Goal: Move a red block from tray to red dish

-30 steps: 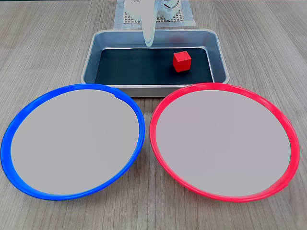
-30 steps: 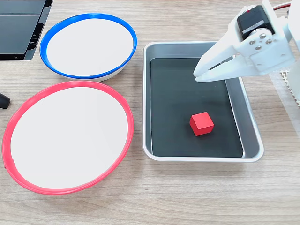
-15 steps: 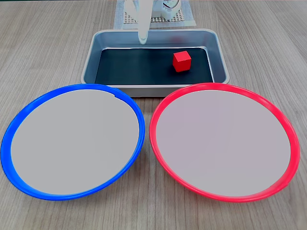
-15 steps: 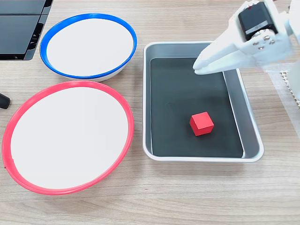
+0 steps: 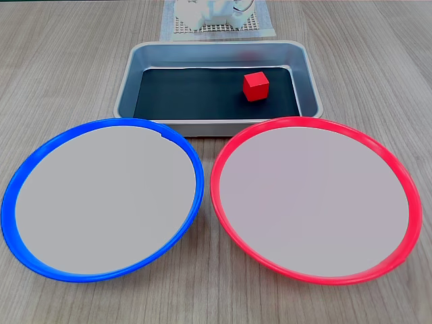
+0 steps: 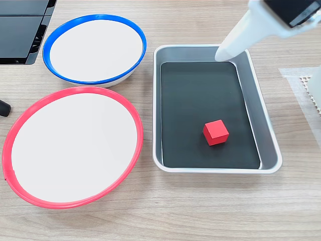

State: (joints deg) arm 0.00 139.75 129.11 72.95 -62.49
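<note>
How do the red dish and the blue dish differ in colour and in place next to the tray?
The red dish has a red rim; the blue dish has a blue rim. In a fixed view, the red dish lies nearer the tray end that holds the red block; the blue dish lies by the other end. Both are round, shallow, pale inside and empty.

No text, label, brand, number or sign can be read in either fixed view on any surface shown.
</note>
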